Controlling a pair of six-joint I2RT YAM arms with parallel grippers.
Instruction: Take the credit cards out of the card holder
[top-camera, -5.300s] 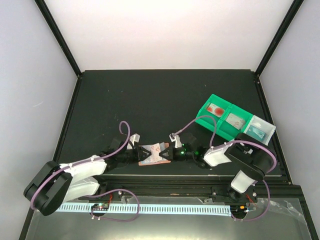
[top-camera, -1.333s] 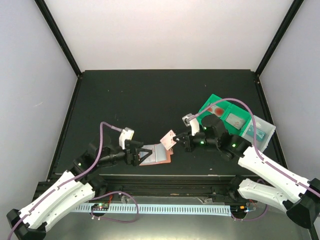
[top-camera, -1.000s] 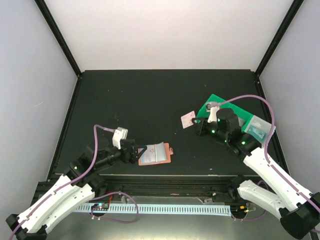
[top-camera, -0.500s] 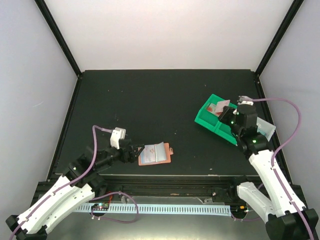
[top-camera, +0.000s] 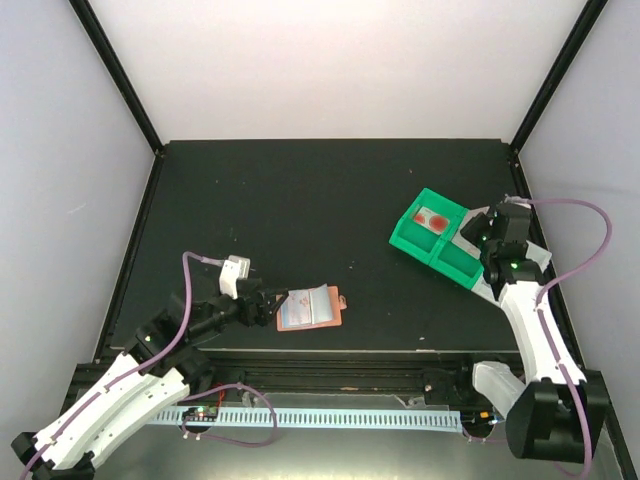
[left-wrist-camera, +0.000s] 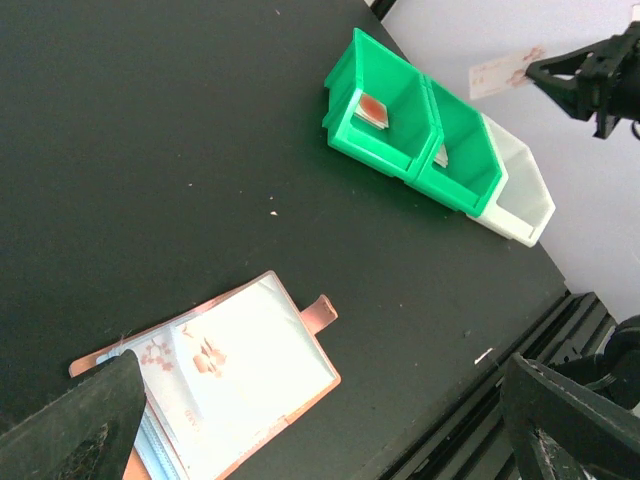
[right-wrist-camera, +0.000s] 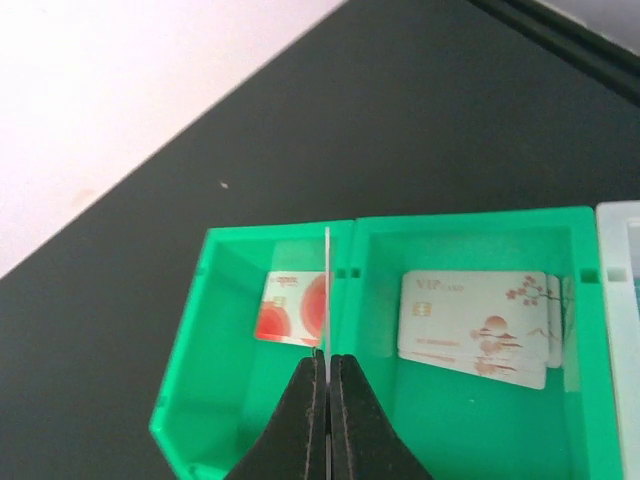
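Note:
The card holder (top-camera: 312, 308) lies open and flat on the black table near the front edge. Its terracotta rim and tab (left-wrist-camera: 320, 310) show in the left wrist view, with a white blossom-printed credit card (left-wrist-camera: 240, 375) in the top sleeve. My left gripper (top-camera: 272, 309) stands open just left of the holder, its jaws wide apart and holding nothing. My right gripper (right-wrist-camera: 327, 358) is shut on a thin credit card (right-wrist-camera: 327, 290), seen edge-on, above the wall between two green bins. That held card (left-wrist-camera: 505, 72) shows pale in the left wrist view.
A red card (right-wrist-camera: 290, 308) lies in the left green bin (right-wrist-camera: 190, 360). White VIP cards (right-wrist-camera: 475, 325) are stacked in the middle green bin (right-wrist-camera: 590, 330). A clear bin (top-camera: 533, 257) adjoins them on the right. The table's front rail (top-camera: 350, 358) runs just in front of the holder.
My right arm has carried a card from beside the holder to over the green bins. The left gripper has drawn back slightly, and the holder still lies flat.

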